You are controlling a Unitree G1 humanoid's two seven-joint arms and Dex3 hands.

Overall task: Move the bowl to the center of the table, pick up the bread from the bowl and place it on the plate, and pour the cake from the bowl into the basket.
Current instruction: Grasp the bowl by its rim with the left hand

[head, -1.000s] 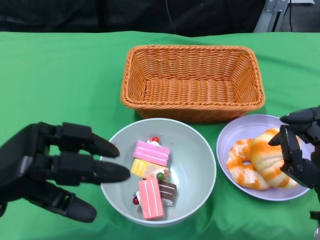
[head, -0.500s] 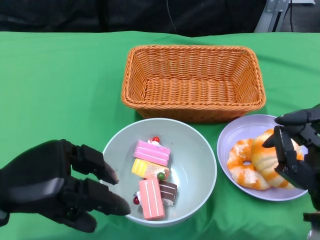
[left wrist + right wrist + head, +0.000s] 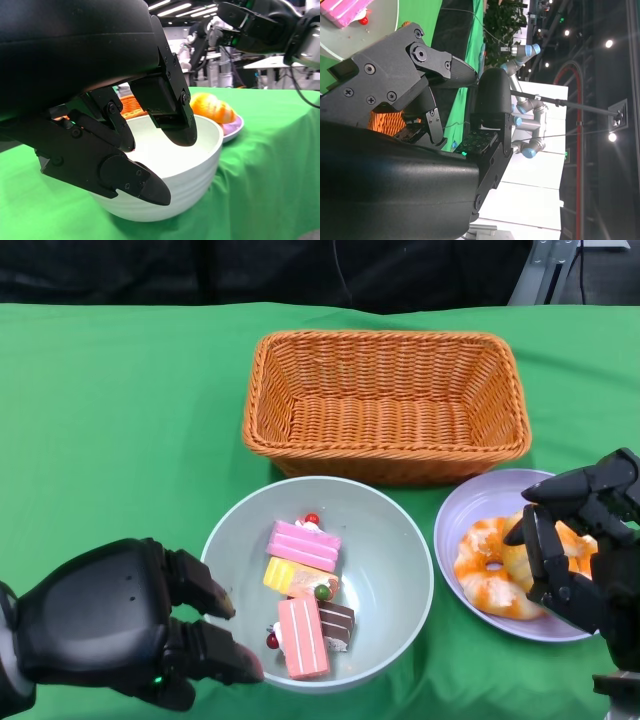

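So the left hand (image 3: 120, 625) sits at the bowl (image 3: 395, 570)'s near-left rim, fingers apart, gripping nothing. The right hand (image 3: 580, 550) hovers nearly closed over the bread (image 3: 490, 565) on the plate (image 3: 462, 508).

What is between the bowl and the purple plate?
Only bare green tablecloth: in the head view a narrow strip of it separates the bowl from the plate, which do not touch.
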